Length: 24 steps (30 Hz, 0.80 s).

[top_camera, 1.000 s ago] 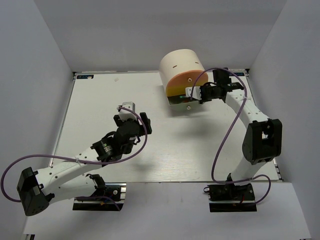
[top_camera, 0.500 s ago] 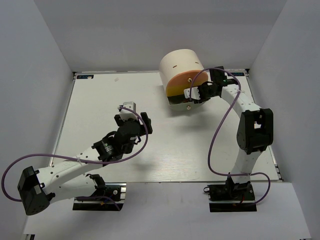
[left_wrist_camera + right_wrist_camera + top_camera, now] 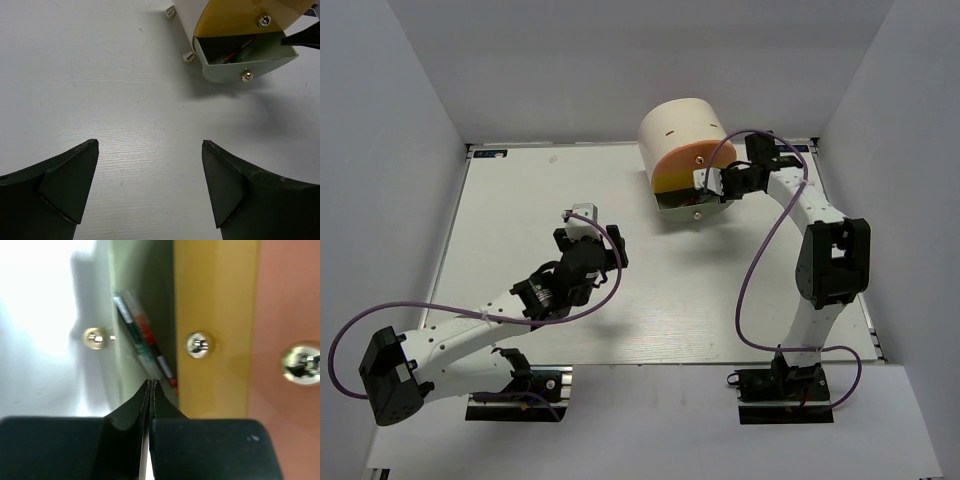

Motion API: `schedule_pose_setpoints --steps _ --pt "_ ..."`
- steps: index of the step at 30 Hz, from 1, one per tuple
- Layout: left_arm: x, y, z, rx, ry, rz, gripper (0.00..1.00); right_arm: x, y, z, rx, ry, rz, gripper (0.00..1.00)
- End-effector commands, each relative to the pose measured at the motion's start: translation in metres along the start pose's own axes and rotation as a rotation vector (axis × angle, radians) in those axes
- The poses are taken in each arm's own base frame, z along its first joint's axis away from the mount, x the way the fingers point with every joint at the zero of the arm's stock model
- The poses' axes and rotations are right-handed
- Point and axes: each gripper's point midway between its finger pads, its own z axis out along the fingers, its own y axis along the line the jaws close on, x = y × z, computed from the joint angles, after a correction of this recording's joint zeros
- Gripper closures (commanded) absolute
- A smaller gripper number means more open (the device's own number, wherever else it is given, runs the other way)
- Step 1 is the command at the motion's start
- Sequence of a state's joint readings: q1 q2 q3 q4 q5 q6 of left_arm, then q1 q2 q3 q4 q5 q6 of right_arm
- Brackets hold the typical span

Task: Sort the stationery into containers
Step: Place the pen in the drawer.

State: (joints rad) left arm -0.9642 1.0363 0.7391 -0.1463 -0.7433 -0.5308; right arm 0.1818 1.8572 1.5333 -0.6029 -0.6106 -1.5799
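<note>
The left arm has crept a little forward and to the right across the table (image 3: pixel 520 200) since a second ago, and the right arm's elbow has moved forward and to the left while its tip stayed at the drawers.

The left gripper (image 3: pixel 150 142) is wide open with nothing between its fingers. It hangs over bare table, well apart from the desk unit (image 3: pixel 680 130) and pointing towards it.

The desk unit is a cream cylinder lying on its side at the far edge, its round face turned towards the arms. The bottom green drawer (image 3: pixel 250 62) is pulled part way out. The pens (image 3: pixel 142 342) lie inside it, a few thin ones slanted together against the drawer's wall, with red and dark green markings showing. How many there are cannot be told. The left wrist view also shows them as a small streak of colour in the drawer's dark inside.

The right gripper (image 3: pixel 150 385) is closed, its two fingers pressed tip to tip with nothing held. It sits right at the gap between the green drawer and the yellow drawer (image 3: pixel 215 295), just beside the pens. The orange drawer (image 3: pixel 290 295) above is pushed in.
</note>
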Motion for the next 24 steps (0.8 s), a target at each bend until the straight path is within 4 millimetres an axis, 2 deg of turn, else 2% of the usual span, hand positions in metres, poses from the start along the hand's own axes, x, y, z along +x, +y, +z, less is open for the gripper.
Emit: schedule_pose_setpoints --steps 1,4,8,14,21,24 --pt "-0.004 -0.003 0.0 0.013 -0.011 -0.005 0.06 -0.026 0.004 -0.016 -0.045 -0.083 -0.013 1.0" --pt "-0.007 -0.003 -0.002 0.017 -0.017 -0.011 0.06 -0.03 0.022 -0.018 -0.136 -0.099 0.015 1.0" --pt "-0.005 -0.002 -0.003 0.017 -0.017 -0.02 0.06 -0.025 0.034 -0.013 -0.215 -0.095 0.018 1.0" --pt "-0.004 0.0 -0.003 0.013 -0.011 -0.014 0.06 -0.017 0.039 -0.004 -0.204 -0.077 0.031 1.0" --pt "-0.004 0.0 -0.003 0.013 -0.011 -0.014 0.06 -0.009 0.056 0.009 -0.225 -0.045 0.059 1.0" --pt "-0.004 0.0 -0.003 0.013 -0.011 -0.014 0.06 -0.002 0.053 0.02 -0.186 -0.003 0.06 1.0"
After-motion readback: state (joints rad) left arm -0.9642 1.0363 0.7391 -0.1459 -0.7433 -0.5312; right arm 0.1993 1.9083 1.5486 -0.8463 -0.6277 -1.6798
